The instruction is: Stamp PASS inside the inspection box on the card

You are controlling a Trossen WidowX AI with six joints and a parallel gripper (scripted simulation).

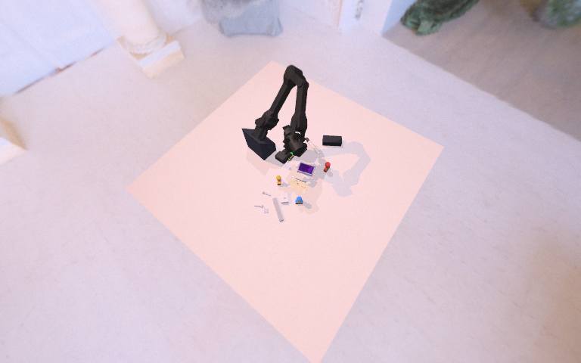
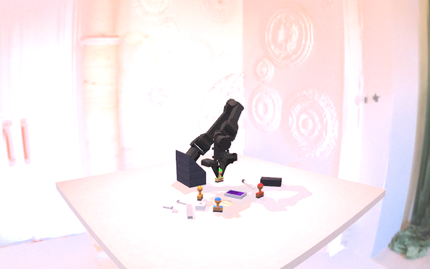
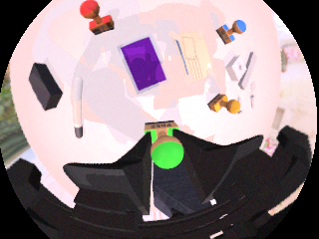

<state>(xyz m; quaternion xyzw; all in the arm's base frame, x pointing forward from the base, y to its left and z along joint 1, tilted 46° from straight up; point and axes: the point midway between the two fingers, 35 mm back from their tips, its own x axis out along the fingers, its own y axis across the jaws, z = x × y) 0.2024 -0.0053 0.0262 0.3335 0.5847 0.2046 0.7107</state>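
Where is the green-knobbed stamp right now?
The green-knobbed stamp is clamped in the gripper, low in the wrist view, short of the purple ink pad. In the exterior view it hangs beside the arm's dark base block.

Stamp knobs green (image 3: pixel 166 153), red (image 3: pixel 90 8), blue (image 3: pixel 239 26), orange (image 3: pixel 234 107); pad (image 3: pixel 144 63) purple; arm (image 2: pixel 227 126) black.
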